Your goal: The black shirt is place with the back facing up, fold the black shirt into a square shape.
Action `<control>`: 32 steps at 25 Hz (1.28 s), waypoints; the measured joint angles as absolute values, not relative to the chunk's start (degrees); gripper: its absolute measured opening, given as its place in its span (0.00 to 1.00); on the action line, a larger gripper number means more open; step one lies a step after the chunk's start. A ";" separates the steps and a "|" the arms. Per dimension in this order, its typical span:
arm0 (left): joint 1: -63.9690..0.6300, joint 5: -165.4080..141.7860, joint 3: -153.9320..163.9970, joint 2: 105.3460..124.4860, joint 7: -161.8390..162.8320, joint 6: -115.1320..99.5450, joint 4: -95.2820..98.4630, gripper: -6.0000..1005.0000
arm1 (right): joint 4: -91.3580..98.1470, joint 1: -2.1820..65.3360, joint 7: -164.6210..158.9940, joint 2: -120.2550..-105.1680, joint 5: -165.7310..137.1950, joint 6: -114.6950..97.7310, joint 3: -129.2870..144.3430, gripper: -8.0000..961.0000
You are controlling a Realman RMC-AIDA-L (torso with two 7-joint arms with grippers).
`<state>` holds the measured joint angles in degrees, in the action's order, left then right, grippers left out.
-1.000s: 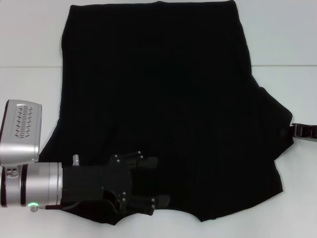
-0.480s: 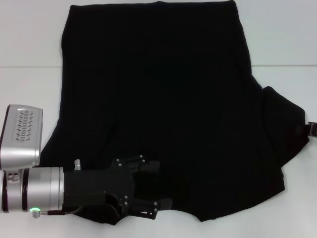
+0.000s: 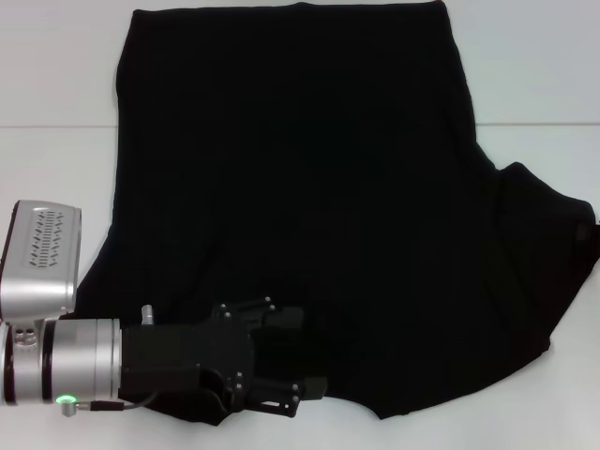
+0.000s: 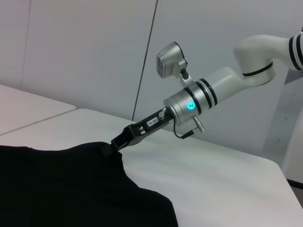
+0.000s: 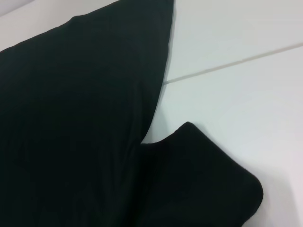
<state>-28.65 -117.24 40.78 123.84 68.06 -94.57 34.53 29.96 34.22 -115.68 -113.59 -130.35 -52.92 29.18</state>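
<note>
black shirt (image 3: 300,187), under left gripper (image 3: 281,361)

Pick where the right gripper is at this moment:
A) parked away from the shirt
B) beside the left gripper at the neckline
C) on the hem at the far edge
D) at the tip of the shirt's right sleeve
D: the left wrist view shows the right gripper meeting the sleeve tip of the black shirt, while the left gripper is above the near edge.
</note>
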 joint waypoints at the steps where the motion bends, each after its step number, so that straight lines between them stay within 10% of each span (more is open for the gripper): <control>1: -28.65 -117.24 40.78 123.84 68.08 -94.57 34.53 0.94 | 29.89 34.35 -115.31 -113.71 -130.32 -52.36 29.18 0.03; 32: -29.01 -117.24 40.78 123.84 68.12 -94.03 34.10 0.94 | 30.32 31.83 -111.17 -115.23 -126.31 -49.32 29.00 0.04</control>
<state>-29.01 -117.24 40.78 123.84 68.11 -94.03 34.10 30.32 31.83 -111.17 -115.23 -126.31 -49.32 29.00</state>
